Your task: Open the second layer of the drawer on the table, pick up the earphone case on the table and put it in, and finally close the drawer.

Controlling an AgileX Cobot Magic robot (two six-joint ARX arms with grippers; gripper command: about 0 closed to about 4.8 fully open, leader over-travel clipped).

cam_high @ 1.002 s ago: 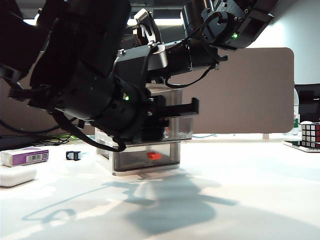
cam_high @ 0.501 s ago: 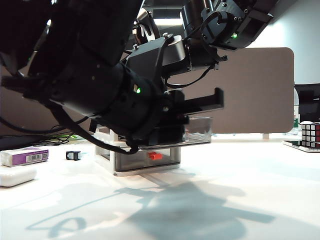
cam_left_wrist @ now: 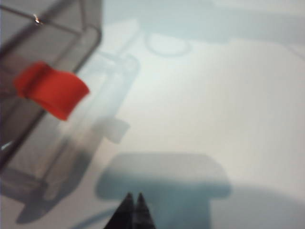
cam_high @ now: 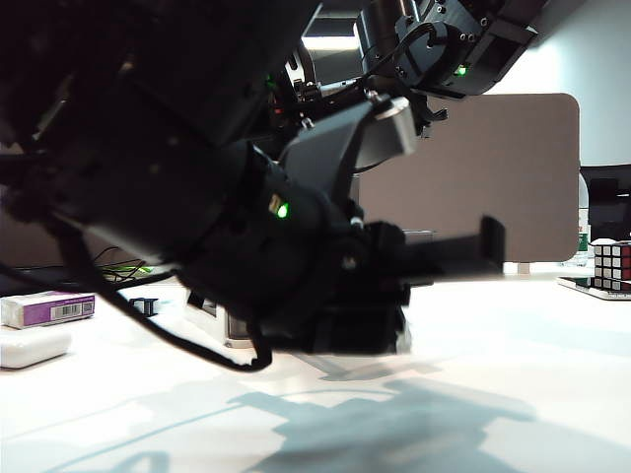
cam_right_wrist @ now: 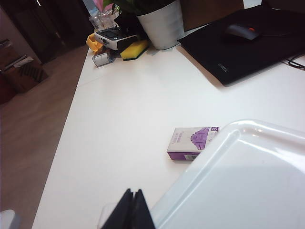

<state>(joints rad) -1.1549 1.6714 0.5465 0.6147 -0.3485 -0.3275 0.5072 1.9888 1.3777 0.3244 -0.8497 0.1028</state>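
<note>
Both grippers have their fingertips pressed together with nothing between them. The left gripper (cam_left_wrist: 134,210) hangs over bare table (cam_left_wrist: 228,95), its own shadow just ahead of the tips; the drawer (cam_left_wrist: 43,95) lies well apart from it, off to one side, a smoky grey tray with its red-orange handle (cam_left_wrist: 51,89) facing the gripper's side, blurred in the left wrist view. Which layer that tray is cannot be told from here. From the exterior camera the left arm fills most of the frame in front of the drawer unit, and the earphone case (cam_high: 33,346) lies far out to that arm's side, near the purple-and-white box (cam_high: 49,308), well clear of either gripper. The right gripper (cam_right_wrist: 132,210) is poised above the drawer unit's white top (cam_right_wrist: 248,176), with the same box (cam_right_wrist: 191,143) on the table beyond its tips.
</note>
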